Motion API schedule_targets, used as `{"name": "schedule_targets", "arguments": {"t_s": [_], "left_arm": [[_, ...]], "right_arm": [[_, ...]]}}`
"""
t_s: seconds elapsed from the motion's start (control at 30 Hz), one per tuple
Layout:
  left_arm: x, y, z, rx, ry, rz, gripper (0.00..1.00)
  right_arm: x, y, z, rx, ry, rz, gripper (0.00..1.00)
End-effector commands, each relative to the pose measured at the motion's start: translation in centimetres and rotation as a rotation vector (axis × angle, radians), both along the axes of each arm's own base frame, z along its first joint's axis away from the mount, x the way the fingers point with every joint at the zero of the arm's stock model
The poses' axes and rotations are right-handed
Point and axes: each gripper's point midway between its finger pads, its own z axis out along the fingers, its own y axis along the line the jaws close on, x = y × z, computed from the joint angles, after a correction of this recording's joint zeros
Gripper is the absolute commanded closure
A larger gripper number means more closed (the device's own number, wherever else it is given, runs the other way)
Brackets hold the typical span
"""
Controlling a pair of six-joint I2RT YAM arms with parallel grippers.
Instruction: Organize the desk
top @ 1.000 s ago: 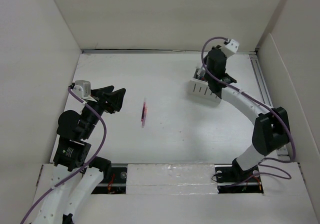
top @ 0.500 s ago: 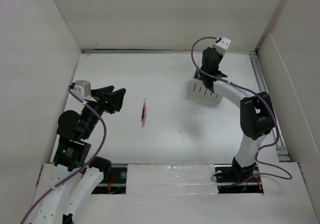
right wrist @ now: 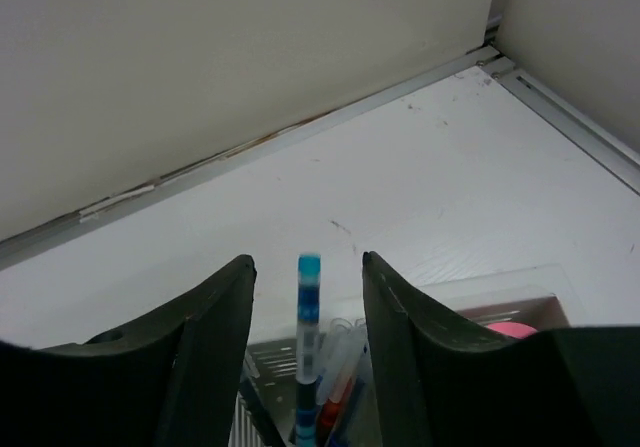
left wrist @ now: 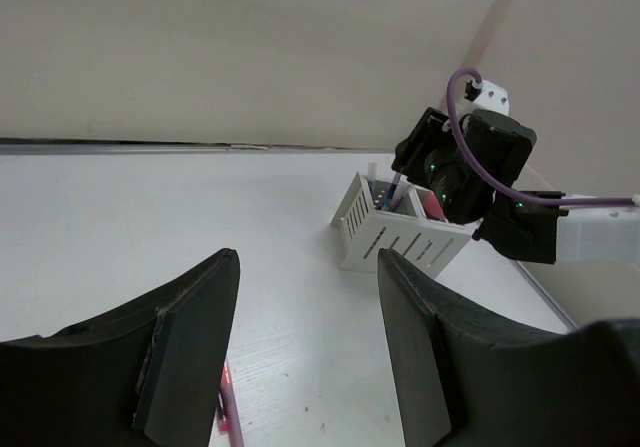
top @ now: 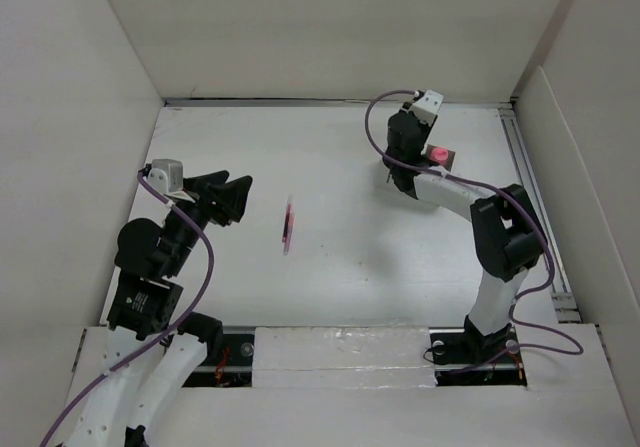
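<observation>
While both grippers gape, we survey the flat white counter (top: 350,247) beneath the arms.
Nearest, the black left gripper (left wrist: 308,257) holds nothing; a slim pink pen (top: 288,227) lies mid-counter; farthest, the right gripper (right wrist: 306,258) straddles a blue-capped marker (right wrist: 309,302) upright in the white slotted box (left wrist: 385,235).

The top view looks down from above and behind the 2 arm bases and takes in the whole tabletop (top: 330,197). The left wrist view sits high and sights through the left tool (left wrist: 305,262) toward the distant box (left wrist: 385,235). The right wrist view is close over that same box, which lies just below the right tool (right wrist: 306,262), and it faces the far wall (right wrist: 200,67).
</observation>
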Motion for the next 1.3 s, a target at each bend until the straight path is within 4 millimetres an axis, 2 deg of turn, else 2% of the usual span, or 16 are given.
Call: {"name": "schedule_targets", "arguments": {"t_s": [0.0,0.07,0.1,0.17,0.27,0.3,0.33,0.43,0.47,0.53,0.6,0.67,0.7,0.87,1.03,1.27], "left_arm": [[-0.1,-0.4,1.0,-0.002,-0.042,-0.021,0.47],[0.1,-0.4,1.0,-0.001,-0.039,-0.019,0.47],[0.1,-0.4,1.0,-0.003,-0.038,-0.018,0.47],[0.1,-0.5,1.0,-0.002,-0.037,-0.024,0.47],[0.1,-0.3,1.0,-0.002,-0.038,-0.015,0.47],[0.1,-0.3,1.0,-0.002,-0.038,-0.013,0.47],[0.1,-0.3,1.0,-0.002,-0.037,-0.012,0.47],[0.1,-0.4,0.9,-0.001,-0.037,-0.018,0.47],[0.1,-0.3,0.9,-0.001,-0.035,-0.015,0.47],[0.2,-0.5,0.9,0.001,-0.033,-0.022,0.47],[0.0,-0.5,1.0,-0.002,-0.038,-0.027,0.47],[-0.1,-0.3,1.1,-0.003,-0.043,-0.019,0.47],[-0.1,-0.3,1.2,-0.004,-0.046,-0.016,0.47],[-0.3,-0.1,1.4,-0.008,-0.056,-0.011,0.47],[-0.5,-0.4,1.4,-0.006,-0.055,-0.031,0.47],[-0.3,-0.3,1.2,-0.007,-0.049,-0.024,0.46]], "right_arm": [[-1.7,0.7,2.8,0.080,-0.075,0.009,0.45],[-2.4,1.6,3.3,0.126,-0.079,0.058,0.41],[-3.2,2.5,5.2,0.157,-0.113,0.092,0.40],[-4.2,4.8,5.3,0.203,-0.106,0.190,0.42],[-6.2,10.6,3.5,0.282,-0.035,0.399,0.93],[-6.9,12.3,2.2,0.294,0.000,0.456,1.00],[-8.1,16.0,0.3,0.315,0.057,0.572,1.00],[-10.9,22.5,-2.5,0.333,0.154,0.733,1.00],[-11.5,24.1,-5.1,0.307,0.227,0.763,1.00],[-12.8,26.9,-7.0,0.295,0.303,0.830,1.00],[-14.0,29.8,-8.9,0.259,0.371,0.879,0.90],[-14.5,31.3,-9.4,0.242,0.410,0.898,0.85],[-14.8,32.1,-10.9,0.229,0.443,0.906,0.81],[-14.7,33.2,-13.5,0.214,0.523,0.914,0.66],[-15.0,33.8,-15.8,0.207,0.587,0.922,0.65],[-14.7,32.8,-16.9,0.182,0.603,0.861,0.69]]}}
